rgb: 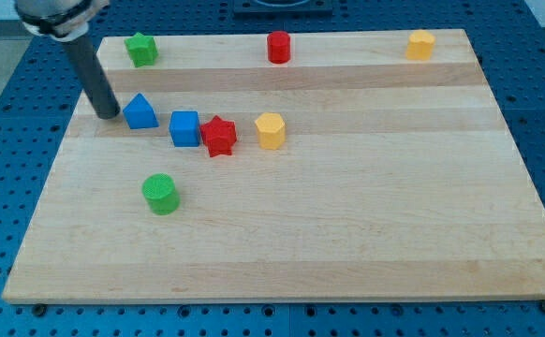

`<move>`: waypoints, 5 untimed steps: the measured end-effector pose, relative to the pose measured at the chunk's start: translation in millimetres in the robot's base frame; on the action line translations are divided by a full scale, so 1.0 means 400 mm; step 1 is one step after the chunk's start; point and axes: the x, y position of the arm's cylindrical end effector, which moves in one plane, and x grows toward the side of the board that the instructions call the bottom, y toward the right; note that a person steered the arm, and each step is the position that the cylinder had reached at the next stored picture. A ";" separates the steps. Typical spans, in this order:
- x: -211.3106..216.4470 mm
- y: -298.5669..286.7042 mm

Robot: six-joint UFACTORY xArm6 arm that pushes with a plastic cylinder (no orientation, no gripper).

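Observation:
My tip rests on the wooden board at the view's left, just left of a blue triangular block, close to it or touching. Right of that block stands a blue cube, and a red star block touches the cube's right side. A yellow hexagonal block sits a little further right. A green cylinder lies below this row.
Along the view's top edge of the board stand a green star block at the left, a red cylinder in the middle and a yellow hexagonal block at the right. Blue perforated table surrounds the board.

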 end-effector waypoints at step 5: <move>0.177 0.282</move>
